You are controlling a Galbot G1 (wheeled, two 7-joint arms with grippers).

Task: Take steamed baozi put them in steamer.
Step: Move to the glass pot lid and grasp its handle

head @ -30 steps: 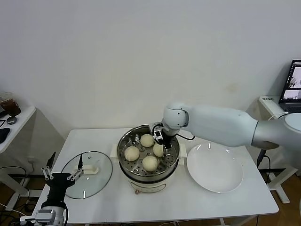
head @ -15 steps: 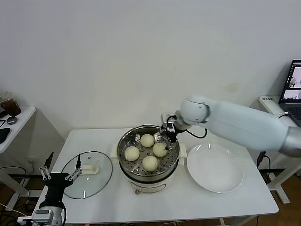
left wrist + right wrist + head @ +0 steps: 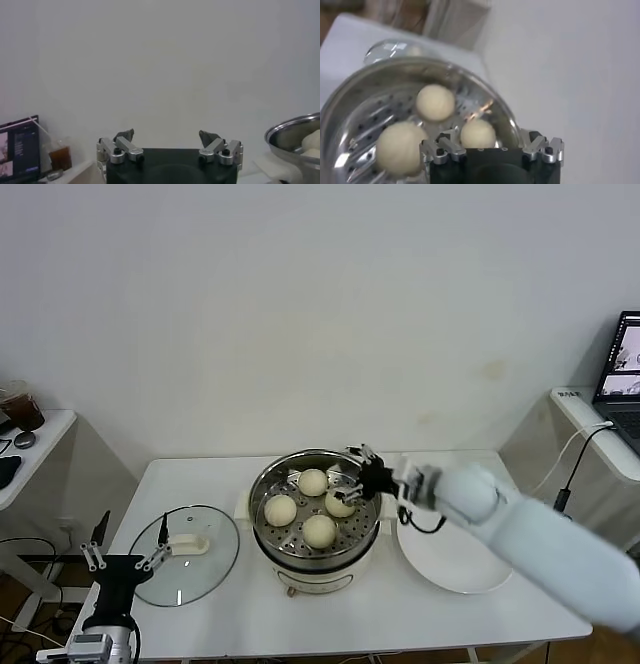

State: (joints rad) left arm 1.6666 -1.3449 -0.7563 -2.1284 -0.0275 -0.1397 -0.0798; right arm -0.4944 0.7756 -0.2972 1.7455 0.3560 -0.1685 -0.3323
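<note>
The steel steamer (image 3: 262,496) stands on its cream base mid-table. Four pale baozi lie on its perforated tray: one at the back (image 3: 313,481), one at the left (image 3: 281,509), one at the right (image 3: 340,503), one at the front (image 3: 319,530). My right gripper (image 3: 355,475) is open and empty, at the steamer's right rim, just above the right baozi. In the right wrist view the gripper (image 3: 492,144) hangs over the tray with three baozi in sight, the nearest (image 3: 478,134) close by its fingers. My left gripper (image 3: 122,560) is open and parked at the table's front left.
A glass lid (image 3: 215,556) with a white handle lies left of the steamer. An empty white plate (image 3: 440,564) lies to its right, partly under my right arm. The left wrist view shows the open left gripper (image 3: 166,137) and the steamer's rim (image 3: 292,129).
My right gripper has drawn back from over the tray to the steamer's right rim, and the arm has swung down to the right. The right baozi stays in the tray. Left arm still.
</note>
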